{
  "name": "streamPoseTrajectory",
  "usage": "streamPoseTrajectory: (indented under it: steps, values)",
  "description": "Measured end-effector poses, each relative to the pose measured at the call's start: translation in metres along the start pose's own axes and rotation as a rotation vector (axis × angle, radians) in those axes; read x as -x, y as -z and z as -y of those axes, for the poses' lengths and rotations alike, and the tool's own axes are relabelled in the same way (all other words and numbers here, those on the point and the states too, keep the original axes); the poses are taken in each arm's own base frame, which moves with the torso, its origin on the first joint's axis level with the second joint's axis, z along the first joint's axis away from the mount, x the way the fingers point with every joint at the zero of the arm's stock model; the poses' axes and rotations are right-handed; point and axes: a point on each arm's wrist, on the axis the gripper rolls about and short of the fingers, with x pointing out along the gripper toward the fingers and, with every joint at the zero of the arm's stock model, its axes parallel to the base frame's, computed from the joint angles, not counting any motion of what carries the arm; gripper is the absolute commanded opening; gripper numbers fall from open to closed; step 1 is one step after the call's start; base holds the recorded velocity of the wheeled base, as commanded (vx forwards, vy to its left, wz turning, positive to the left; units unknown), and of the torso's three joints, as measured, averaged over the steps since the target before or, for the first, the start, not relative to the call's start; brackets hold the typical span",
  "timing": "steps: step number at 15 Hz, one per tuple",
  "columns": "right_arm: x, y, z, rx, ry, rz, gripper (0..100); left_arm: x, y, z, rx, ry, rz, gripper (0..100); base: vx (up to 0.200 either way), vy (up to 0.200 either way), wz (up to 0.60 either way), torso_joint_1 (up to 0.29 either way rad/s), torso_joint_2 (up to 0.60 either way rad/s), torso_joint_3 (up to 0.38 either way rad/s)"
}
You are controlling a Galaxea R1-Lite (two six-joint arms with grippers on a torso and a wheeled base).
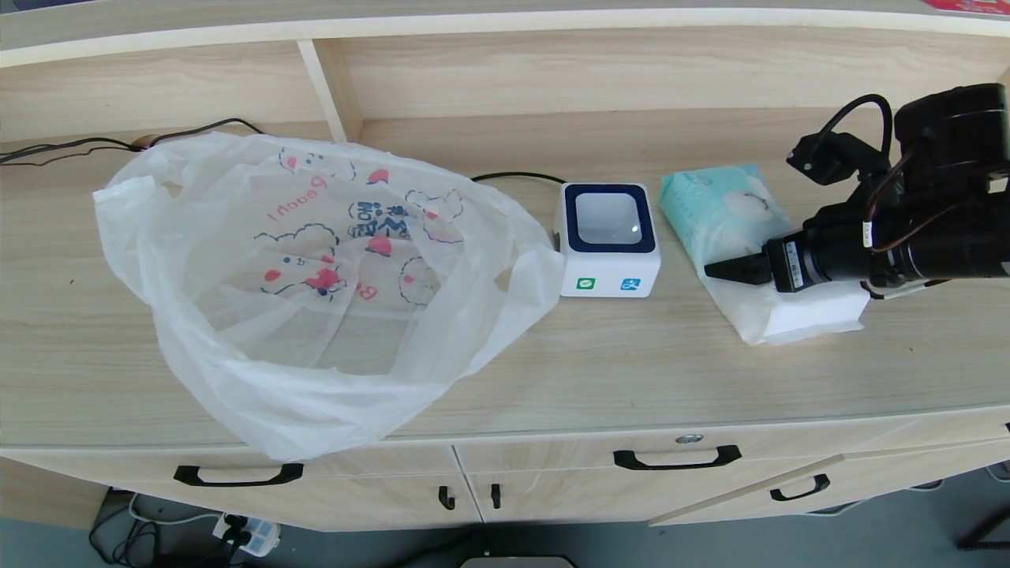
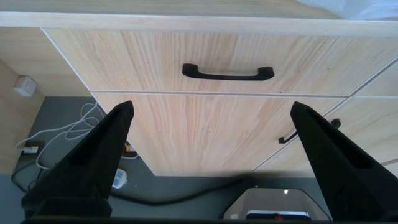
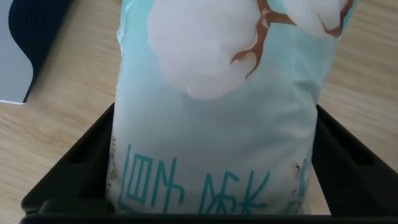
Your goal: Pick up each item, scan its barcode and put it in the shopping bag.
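Note:
A pale-green and white tissue pack (image 1: 722, 209) lies on the wooden counter (image 1: 600, 363), to the right of the white barcode scanner (image 1: 609, 241). My right gripper (image 1: 738, 270) sits low over the pack and is open. In the right wrist view its black fingers (image 3: 74, 162) stand on either side of the pack (image 3: 224, 74), close against its sides. The translucent shopping bag (image 1: 316, 276) with cartoon print lies open on the left half of the counter. My left gripper (image 2: 208, 130) hangs open below counter height, facing the drawer fronts, with nothing between its fingers.
Black cables (image 1: 95, 146) run along the back of the counter behind the bag, and another leads to the scanner. A shelf divider (image 1: 331, 87) stands at the back. Drawers with black handles (image 2: 227, 73) are below the counter edge. Bare counter lies in front of the scanner.

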Motion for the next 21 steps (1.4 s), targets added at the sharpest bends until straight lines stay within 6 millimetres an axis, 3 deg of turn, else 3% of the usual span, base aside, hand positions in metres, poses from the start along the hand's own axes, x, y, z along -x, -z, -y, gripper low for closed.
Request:
streamPoseTrajectory:
  steps: [5, 10, 14, 17, 21]
  values:
    - [0.015, -0.001, -0.006, 0.008, -0.012, 0.023, 0, 0.0, 0.0, 0.0, 0.0, 0.0, 0.0, 100, 0.0, 0.0, 0.0, 0.0, 0.0, 0.0]
    - [0.029, 0.009, -0.012, -0.005, -0.017, 0.022, 0, 0.0, 0.0, 0.0, 0.0, 0.0, 0.0, 100, 0.0, 0.0, 0.0, 0.0, 0.0, 0.0]
    - [0.04, 0.001, -0.014, -0.032, 0.011, 0.154, 0, 0.0, 0.0, 0.0, 0.0, 0.0, 0.0, 100, 0.0, 0.0, 0.0, 0.0, 0.0, 0.0]
    - [0.053, 0.011, -0.033, -0.025, 0.044, 0.209, 0, 0.0, 0.0, 0.0, 0.0, 0.0, 0.0, 100, 0.0, 0.0, 0.0, 0.0, 0.0, 0.0]
    - [0.095, 0.025, -0.07, -0.08, -0.022, 0.287, 0, 0.0, 0.0, 0.0, 0.0, 0.0, 0.0, 100, 0.0, 0.0, 0.0, 0.0, 0.0, 0.0]
